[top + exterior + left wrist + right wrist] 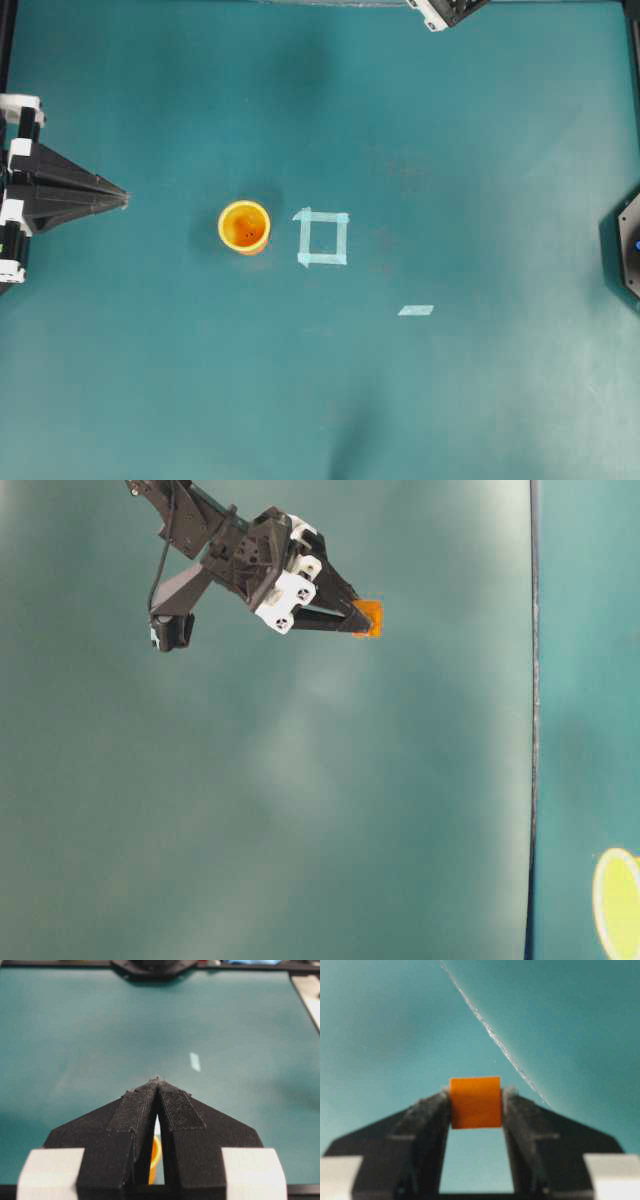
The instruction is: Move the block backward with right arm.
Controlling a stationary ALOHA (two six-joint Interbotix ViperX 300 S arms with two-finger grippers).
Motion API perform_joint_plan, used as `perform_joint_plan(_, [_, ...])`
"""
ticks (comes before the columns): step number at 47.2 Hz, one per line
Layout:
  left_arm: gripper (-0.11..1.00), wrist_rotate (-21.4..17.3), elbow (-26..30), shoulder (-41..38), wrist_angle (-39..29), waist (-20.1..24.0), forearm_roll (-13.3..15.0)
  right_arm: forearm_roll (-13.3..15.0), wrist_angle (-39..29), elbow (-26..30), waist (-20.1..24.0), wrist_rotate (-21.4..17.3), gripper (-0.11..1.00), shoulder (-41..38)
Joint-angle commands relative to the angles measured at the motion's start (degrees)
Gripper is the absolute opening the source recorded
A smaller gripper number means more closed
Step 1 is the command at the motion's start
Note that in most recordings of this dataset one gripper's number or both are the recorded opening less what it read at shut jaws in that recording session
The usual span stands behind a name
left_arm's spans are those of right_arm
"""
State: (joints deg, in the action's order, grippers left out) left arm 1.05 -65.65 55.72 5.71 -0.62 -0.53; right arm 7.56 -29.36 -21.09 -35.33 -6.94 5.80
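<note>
The block (475,1102), a small orange cube, is held between the fingertips of my right gripper (475,1096), which is shut on it. In the table-level view the right gripper (360,620) holds the block (369,618) at its tip, above the teal surface. In the overhead view only a piece of the right arm (443,11) shows at the top edge, and the block is out of view there. My left gripper (122,198) is shut and empty at the left edge, and its tips (158,1080) meet in the left wrist view.
A yellow-orange cup (245,226) stands left of a pale tape square (322,237). A short tape strip (415,310) lies to the lower right. A dark arm base (625,245) sits at the right edge.
</note>
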Motion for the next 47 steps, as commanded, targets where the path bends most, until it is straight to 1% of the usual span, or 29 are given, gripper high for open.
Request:
perform_joint_plan(1, [0.0,0.0,1.49,-0.26,0.35,0.0,-0.18,0.09,0.53,0.7,-0.09,0.0,0.4,0.7])
perform_joint_plan(47, [0.0,0.0,1.49,-0.26,0.35,0.0,-0.18,0.09,1.14,0.35,-0.09,0.0,0.4,0.7])
